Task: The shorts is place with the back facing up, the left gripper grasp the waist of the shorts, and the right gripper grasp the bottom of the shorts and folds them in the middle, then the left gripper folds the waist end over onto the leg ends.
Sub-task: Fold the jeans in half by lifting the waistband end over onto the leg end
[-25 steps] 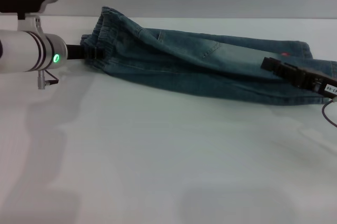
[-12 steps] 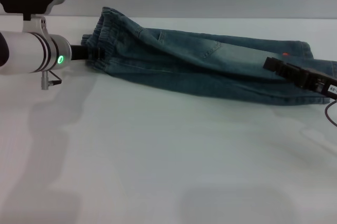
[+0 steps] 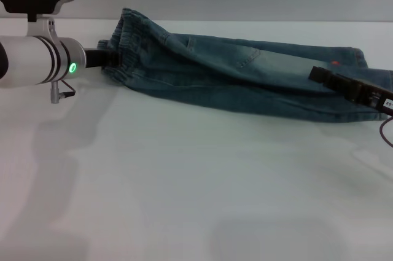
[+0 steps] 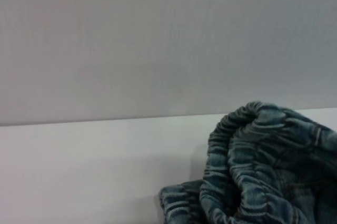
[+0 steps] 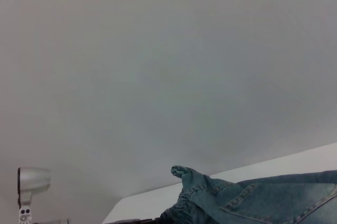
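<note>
A: Since a second ago the left hand (image 3: 105,58) is edging in toward the waist (image 3: 126,49), and the gathered band is bunching up a little higher; the right hand (image 3: 331,80) is staying still above the leg end.

B: So what is done?

A: The denim shorts (image 3: 233,77) are lying folded lengthwise along the far side of the white desk (image 3: 196,181), so I am judging the middle fold finished. The waist is sitting at the shorts' left end, the hems at their right end.

B: And the hands?

A: The left hand is pressing into the waist, looking closed on it, though its fingers are hidden in the cloth. The right hand is hovering above the bottom of the shorts (image 3: 368,70), not gripping it.

B: What is left?

A: Carrying the waist over onto the leg ends.
</note>
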Motion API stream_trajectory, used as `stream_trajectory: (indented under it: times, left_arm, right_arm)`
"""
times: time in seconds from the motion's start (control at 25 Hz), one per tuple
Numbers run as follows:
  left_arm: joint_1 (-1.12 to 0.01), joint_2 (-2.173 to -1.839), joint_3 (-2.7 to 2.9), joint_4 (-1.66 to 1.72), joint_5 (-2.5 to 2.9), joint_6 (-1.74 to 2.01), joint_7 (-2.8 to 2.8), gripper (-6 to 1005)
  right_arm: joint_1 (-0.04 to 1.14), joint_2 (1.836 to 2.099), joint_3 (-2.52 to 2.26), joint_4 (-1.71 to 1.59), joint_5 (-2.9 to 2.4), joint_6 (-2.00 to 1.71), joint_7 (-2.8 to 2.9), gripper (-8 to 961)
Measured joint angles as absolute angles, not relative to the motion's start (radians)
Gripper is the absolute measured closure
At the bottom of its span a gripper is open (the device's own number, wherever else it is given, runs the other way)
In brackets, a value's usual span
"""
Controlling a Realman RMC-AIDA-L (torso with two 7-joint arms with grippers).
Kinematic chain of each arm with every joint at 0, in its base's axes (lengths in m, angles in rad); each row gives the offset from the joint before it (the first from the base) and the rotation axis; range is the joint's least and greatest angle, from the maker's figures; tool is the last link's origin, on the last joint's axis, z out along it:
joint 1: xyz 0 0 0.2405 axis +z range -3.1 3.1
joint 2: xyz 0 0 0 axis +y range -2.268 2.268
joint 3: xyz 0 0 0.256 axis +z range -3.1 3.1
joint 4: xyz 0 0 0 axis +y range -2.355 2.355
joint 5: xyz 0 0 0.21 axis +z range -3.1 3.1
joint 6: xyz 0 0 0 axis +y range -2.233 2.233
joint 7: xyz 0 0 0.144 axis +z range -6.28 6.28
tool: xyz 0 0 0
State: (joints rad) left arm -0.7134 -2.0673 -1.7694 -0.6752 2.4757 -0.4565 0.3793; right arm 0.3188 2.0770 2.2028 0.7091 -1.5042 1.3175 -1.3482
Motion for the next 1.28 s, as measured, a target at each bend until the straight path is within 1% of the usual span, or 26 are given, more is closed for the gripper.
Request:
stream_trajectory:
  times: [0.04,0.28,0.72,0.88,1.16,1.28]
  left_arm:
    - [-0.711,-2.067,-1.768,-0.679,2.474,-0.457,0.379,798]
    - [-0.666,-2.066,-1.756,-0.77,2.459,-0.481,0.379,839]
    - [-0.573,-2.064,-1.701,-0.987,2.463,-0.539,0.321,881]
    - [-0.543,-2.065,-1.693,-1.079,2.464,-0.576,0.316,882]
    - [-0.491,-2.061,-1.661,-1.225,2.469,-0.611,0.279,883]
    - [-0.47,-2.061,-1.653,-1.284,2.469,-0.631,0.278,883]
  right_arm:
    - [0.319,2.077,2.203,0.709,-1.504,1.317,-1.346,755]
    - [0.318,2.077,2.203,0.708,-1.503,1.32,-1.344,766]
    - [0.327,2.074,2.195,0.703,-1.508,1.307,-1.33,785]
    - [0.336,2.074,2.194,0.686,-1.51,1.291,-1.328,791]
    - [0.387,2.076,2.168,0.622,-1.535,1.277,-1.325,804]
    - [0.427,2.078,2.129,0.573,-1.535,1.254,-1.324,809]
